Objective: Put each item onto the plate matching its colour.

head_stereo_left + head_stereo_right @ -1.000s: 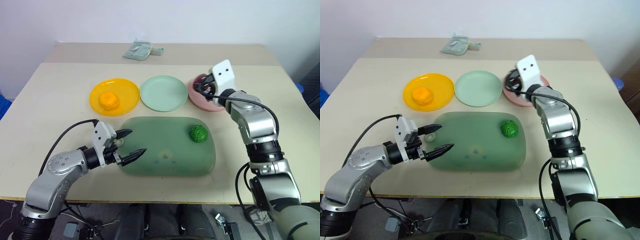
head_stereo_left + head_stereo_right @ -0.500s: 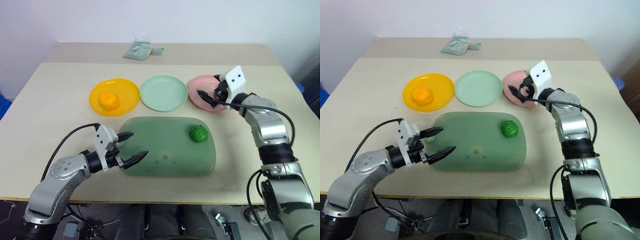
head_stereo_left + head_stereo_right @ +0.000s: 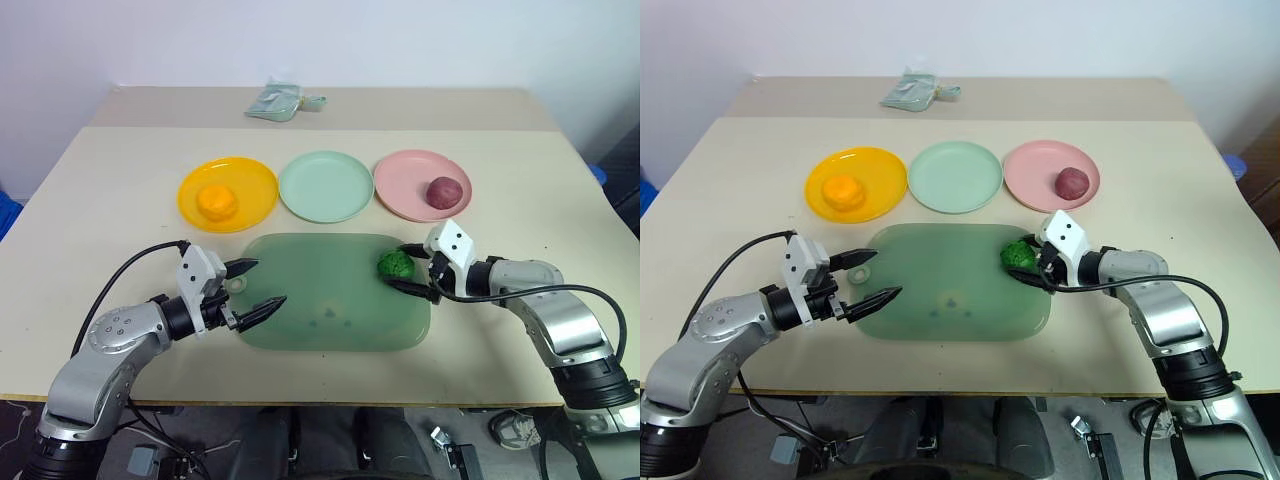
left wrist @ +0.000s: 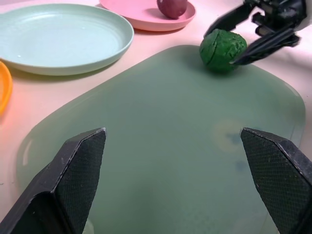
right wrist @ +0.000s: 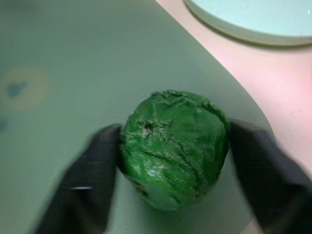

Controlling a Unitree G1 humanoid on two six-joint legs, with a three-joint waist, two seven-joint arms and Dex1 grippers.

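The orange item (image 3: 217, 200) lies on the yellow-orange plate (image 3: 255, 178). On the pink plate (image 3: 401, 186) sits the dark red-purple item (image 3: 444, 190). Between them the mint green plate (image 3: 326, 187) holds nothing. The bumpy green item (image 3: 394, 265) rests at the right end of the large green board (image 3: 330, 310). My right gripper (image 3: 398, 268) is shut on this green item, one finger on each side (image 5: 174, 148). At the board's left end my left gripper (image 3: 268, 282) hovers open, holding nothing.
A folded pale green packet (image 3: 283, 102) lies at the table's far edge, behind the plates. Bare tabletop runs left of the yellow-orange plate and right of the pink one.
My right gripper left the pink plate, where the red-purple item now lies, swung back down to the board and closed on the green item. The left gripper stayed put.
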